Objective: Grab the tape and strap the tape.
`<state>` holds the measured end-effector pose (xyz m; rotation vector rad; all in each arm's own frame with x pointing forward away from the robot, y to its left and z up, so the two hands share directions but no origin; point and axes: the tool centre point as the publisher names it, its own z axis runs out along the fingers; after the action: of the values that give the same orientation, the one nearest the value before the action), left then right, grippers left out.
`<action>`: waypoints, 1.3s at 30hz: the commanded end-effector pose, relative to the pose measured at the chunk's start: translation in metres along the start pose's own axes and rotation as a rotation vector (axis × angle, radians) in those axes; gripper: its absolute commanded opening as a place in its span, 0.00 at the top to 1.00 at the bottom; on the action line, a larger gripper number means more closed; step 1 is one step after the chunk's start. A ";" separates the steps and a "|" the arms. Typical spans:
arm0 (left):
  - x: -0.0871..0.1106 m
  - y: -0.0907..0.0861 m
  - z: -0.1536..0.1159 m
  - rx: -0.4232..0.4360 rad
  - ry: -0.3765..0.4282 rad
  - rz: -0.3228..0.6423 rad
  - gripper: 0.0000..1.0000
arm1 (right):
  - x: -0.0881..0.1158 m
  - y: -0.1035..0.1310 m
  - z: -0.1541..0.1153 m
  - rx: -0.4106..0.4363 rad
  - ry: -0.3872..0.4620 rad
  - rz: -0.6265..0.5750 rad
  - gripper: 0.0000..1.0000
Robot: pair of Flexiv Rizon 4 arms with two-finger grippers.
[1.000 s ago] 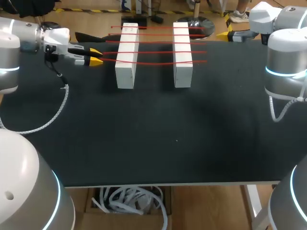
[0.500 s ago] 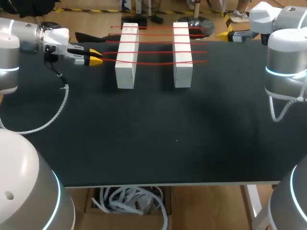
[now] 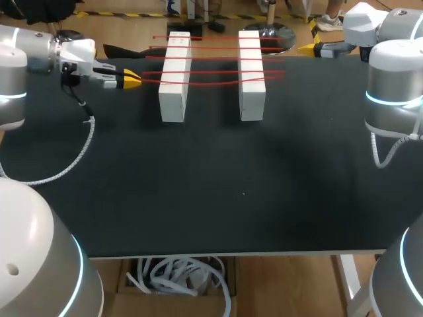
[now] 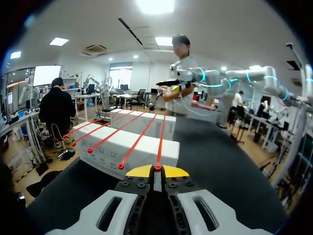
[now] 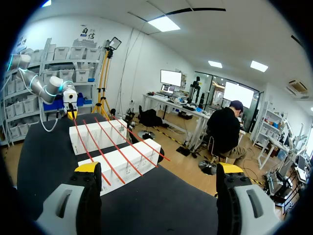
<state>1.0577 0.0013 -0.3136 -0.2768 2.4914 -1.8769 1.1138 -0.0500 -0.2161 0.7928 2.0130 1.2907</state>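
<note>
The room is bright and evenly lit. The light falls from white ceiling panels (image 4: 155,6), and the nearest one burns out to plain white in the left wrist view. The black table (image 3: 218,198) takes in most of this light. It gives no hard glare, only a dull grey sheen in the left wrist view. The two white blocks (image 3: 174,79) stand out very bright against it, and their shadows are hardly seen on the dark surface. The red tape (image 3: 211,71) keeps a strong colour. The grey arm shells (image 3: 390,72) carry soft highlights, and their blue rings (image 3: 391,100) glow with their own light.
</note>
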 end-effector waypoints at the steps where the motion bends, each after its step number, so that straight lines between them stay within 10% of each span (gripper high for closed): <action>1: -0.002 0.001 0.000 -0.001 0.003 0.001 1.00 | 0.000 0.000 0.000 0.000 0.000 0.000 0.00; 17: -0.004 -0.002 -0.003 -0.015 0.028 0.019 1.00 | 0.000 0.000 0.000 0.000 0.000 0.000 0.00; 39: -0.002 -0.051 -0.016 0.124 0.050 0.055 1.00 | 0.000 0.000 0.000 0.000 0.000 0.000 0.00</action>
<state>1.0655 0.0015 -0.2616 -0.1584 2.3782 -2.0290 1.1138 -0.0500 -0.2161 0.7928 2.0131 1.2907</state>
